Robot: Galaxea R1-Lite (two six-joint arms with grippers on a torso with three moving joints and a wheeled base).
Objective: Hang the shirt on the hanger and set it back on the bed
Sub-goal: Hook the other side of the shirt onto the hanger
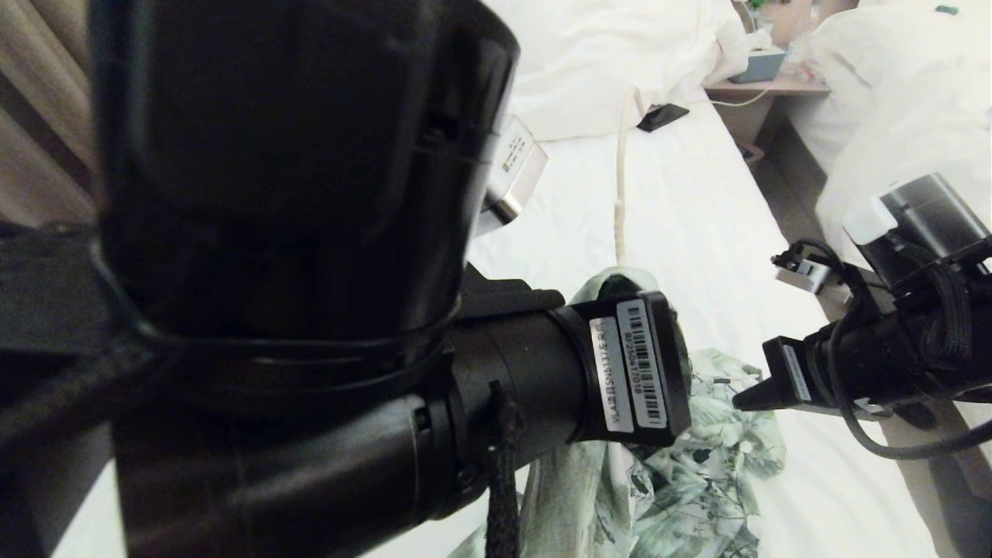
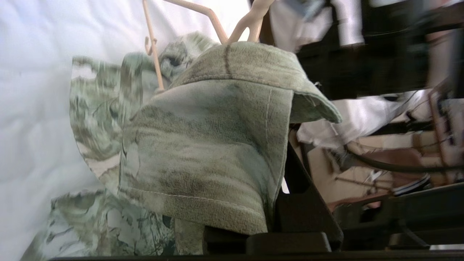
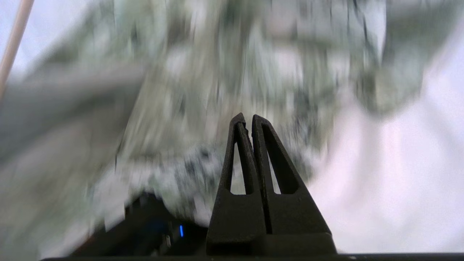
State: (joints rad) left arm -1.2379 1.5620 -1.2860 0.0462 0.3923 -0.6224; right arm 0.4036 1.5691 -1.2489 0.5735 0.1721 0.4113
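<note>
My left gripper [image 2: 275, 203] pinching shirt [image 1: 697, 457] fabric, lifted above bed [image 1: 682, 209]. Hanger [image 2: 214, 21] inside shirt, hook poking toward 12 o'clock. My right gripper [image 3: 250, 121] at 3 o'clock of shirt, fingers pressed together, holding nothing.

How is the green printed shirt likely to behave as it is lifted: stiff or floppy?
Probably floppy: the shirt drapes in soft folds over the left gripper, which is shut on it, and bunches on the bed. Likely light, since it hangs from one pinch. It may slide along the thin hanger.
</note>
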